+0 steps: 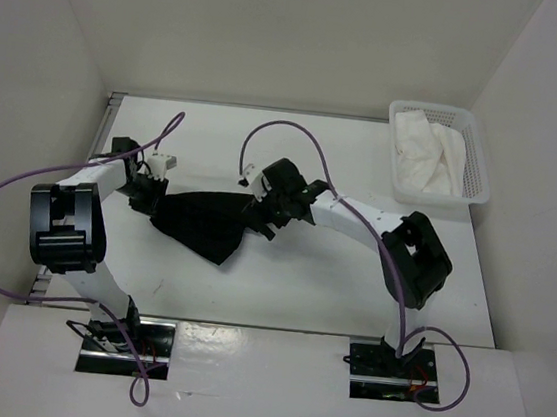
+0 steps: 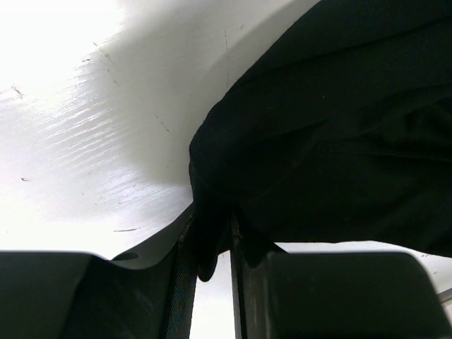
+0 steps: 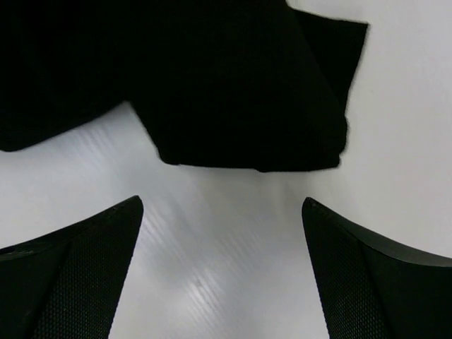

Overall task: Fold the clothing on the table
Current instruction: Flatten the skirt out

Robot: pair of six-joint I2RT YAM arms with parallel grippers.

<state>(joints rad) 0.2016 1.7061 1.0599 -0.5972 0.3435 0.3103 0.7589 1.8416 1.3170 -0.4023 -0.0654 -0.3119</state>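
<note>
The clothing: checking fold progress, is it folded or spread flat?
Clothing partly folded, not flat: layers overlap in the right wrist view; left gripper pinches one edge.

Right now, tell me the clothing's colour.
The clothing is plain black, unpatterned; the top external view shows it best.

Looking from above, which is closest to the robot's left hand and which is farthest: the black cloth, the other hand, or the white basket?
1. The soft black fabric clothing: pinched in the left hand, mid-table.
2. The right hand: open, at the clothing's right edge.
3. The white mesh plastic basket: far right corner.
</note>
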